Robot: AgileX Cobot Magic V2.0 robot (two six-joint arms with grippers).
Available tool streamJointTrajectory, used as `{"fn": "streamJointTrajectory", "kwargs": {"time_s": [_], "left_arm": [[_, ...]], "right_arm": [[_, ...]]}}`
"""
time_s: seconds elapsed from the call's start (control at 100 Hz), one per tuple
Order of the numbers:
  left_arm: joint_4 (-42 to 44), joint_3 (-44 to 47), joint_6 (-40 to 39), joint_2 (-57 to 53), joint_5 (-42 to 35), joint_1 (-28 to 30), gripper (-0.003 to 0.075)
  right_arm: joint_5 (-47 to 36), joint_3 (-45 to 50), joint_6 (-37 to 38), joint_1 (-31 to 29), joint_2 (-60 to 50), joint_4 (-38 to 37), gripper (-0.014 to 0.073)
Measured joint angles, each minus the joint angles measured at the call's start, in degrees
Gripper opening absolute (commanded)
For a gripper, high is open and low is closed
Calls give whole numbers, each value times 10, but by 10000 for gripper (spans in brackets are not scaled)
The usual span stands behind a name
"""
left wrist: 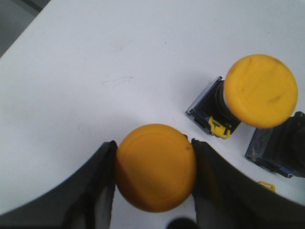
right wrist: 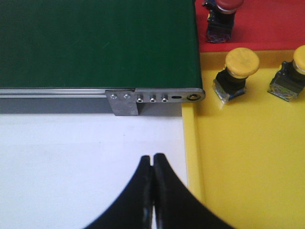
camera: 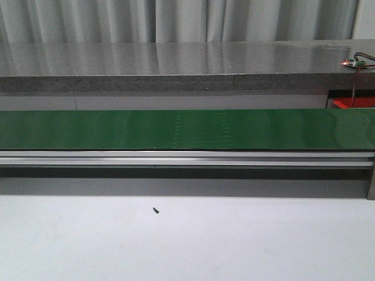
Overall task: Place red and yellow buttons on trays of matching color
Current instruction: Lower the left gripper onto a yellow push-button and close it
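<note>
In the left wrist view my left gripper (left wrist: 153,164) is shut on a yellow button (left wrist: 156,167), its round cap pinched between both black fingers (left wrist: 90,191) above the white table. A second yellow button (left wrist: 259,90) lies on the table beside it, tipped on its black base. In the right wrist view my right gripper (right wrist: 152,162) is shut with nothing in it, over the white table beside the yellow tray (right wrist: 248,162). Two yellow buttons (right wrist: 238,71) (right wrist: 291,74) stand in that tray. A red button (right wrist: 221,16) sits on the red tray (right wrist: 267,24) behind it.
The green conveyor belt (camera: 187,129) runs across the front view with an aluminium rail (camera: 187,157) below it. Its end bracket (right wrist: 157,98) meets the yellow tray's corner. A small dark screw (camera: 156,210) lies on the white table. A black block (left wrist: 281,148) lies by the second yellow button.
</note>
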Motion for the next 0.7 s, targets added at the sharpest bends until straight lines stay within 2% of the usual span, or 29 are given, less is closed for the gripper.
{"fn": "streamJointTrajectory", "kwargs": {"time_s": [0.21, 0.45, 0.7], "left_arm": [[21, 0, 0, -24, 26, 0, 155], [40, 11, 10, -125, 58, 0, 155], [41, 62, 36, -217, 85, -10, 155]], "right_arm": [[0, 0, 0, 0, 0, 0, -66], [0, 0, 0, 0, 0, 0, -66], [0, 0, 0, 0, 0, 0, -66]]}}
